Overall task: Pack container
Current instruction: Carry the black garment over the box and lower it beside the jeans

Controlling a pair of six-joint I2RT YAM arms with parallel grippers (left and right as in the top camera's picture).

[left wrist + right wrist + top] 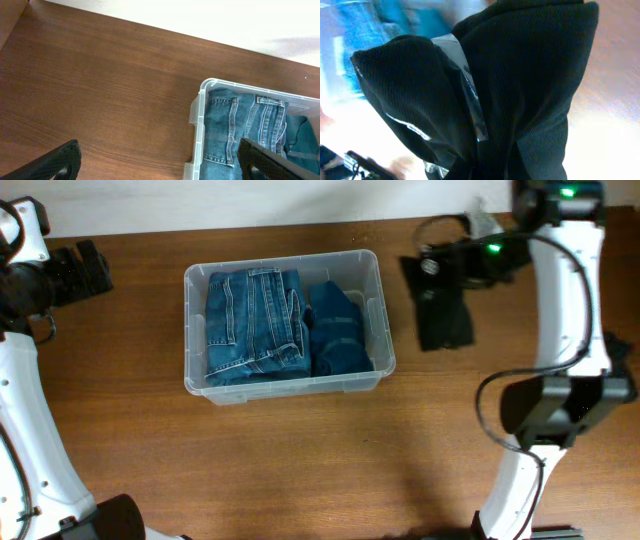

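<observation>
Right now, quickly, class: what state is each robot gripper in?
Left gripper: open, holding nothing.
Right gripper: shut on the black knit fabric garment.

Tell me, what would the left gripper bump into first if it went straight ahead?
Likely the near corner of the container; only bare table lies between it and the left gripper, though height is unclear.

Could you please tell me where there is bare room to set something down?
The brown wooden table is bare in front of the clear plastic bin and between it and the left gripper. Folded blue jeans fill the bin; a dark blue garment occupies its right.
</observation>
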